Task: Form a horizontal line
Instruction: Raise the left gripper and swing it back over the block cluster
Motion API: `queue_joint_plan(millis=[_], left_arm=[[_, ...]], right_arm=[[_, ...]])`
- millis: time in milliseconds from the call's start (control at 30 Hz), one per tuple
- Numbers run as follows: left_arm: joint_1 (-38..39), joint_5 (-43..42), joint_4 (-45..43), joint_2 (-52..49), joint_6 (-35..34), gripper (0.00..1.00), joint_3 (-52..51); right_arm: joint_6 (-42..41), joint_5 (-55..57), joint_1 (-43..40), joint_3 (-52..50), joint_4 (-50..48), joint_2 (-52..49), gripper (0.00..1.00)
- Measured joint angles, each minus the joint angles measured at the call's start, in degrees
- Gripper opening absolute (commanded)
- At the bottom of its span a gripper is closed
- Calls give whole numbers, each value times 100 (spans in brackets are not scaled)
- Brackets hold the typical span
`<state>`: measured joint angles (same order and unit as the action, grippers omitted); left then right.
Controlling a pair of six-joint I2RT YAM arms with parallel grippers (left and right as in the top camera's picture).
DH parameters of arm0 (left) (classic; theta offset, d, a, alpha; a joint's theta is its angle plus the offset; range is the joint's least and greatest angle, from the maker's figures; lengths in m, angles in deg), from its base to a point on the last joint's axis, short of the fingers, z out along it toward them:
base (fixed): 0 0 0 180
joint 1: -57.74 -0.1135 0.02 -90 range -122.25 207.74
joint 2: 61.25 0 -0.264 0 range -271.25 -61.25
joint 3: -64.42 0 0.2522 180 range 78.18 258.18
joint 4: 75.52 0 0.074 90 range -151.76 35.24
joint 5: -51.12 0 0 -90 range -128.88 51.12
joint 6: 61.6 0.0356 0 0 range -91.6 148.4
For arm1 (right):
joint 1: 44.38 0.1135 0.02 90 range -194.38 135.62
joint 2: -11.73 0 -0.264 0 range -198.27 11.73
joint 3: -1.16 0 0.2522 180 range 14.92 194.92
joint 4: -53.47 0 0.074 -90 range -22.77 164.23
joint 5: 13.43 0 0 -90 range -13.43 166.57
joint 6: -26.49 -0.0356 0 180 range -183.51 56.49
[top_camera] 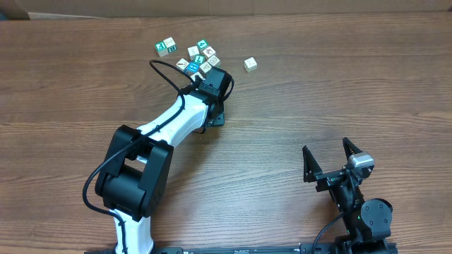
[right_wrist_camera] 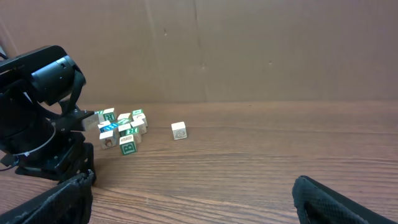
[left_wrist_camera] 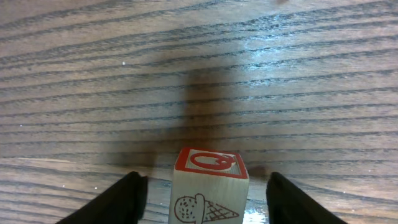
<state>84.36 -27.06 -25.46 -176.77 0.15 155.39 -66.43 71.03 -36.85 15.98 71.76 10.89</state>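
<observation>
An irregular bunch of small cream, teal and green picture cubes lies at the far middle of the table, also in the right wrist view. One cream cube lies alone to its right, also in the right wrist view. No straight row of cubes shows. My left gripper is at the bunch's near right edge. In the left wrist view it is open around a cube with a red top and an ice-cream drawing, with gaps on both sides. My right gripper is open and empty.
The left arm stretches from the front edge up to the bunch and fills the left of the right wrist view. A cardboard wall stands behind the wooden table.
</observation>
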Motion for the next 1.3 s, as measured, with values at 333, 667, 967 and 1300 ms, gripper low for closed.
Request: queue_joint_plan(millis=[333,667,967,1300], left_arm=[[0,249,896,-109,1005,80,1554],[0,317,581,-114,1668,78,2887],[-4,-120,544,-977,1668,76,2894],[-11,-219,267,-1672,1668,74,2892]], right_arm=[[-2,-2,0,0,4,0,100],[-4,-2,0,0,2,0,100],[-2,-2,0,0,7,0,100],[-4,-2,0,0,4,0,100]])
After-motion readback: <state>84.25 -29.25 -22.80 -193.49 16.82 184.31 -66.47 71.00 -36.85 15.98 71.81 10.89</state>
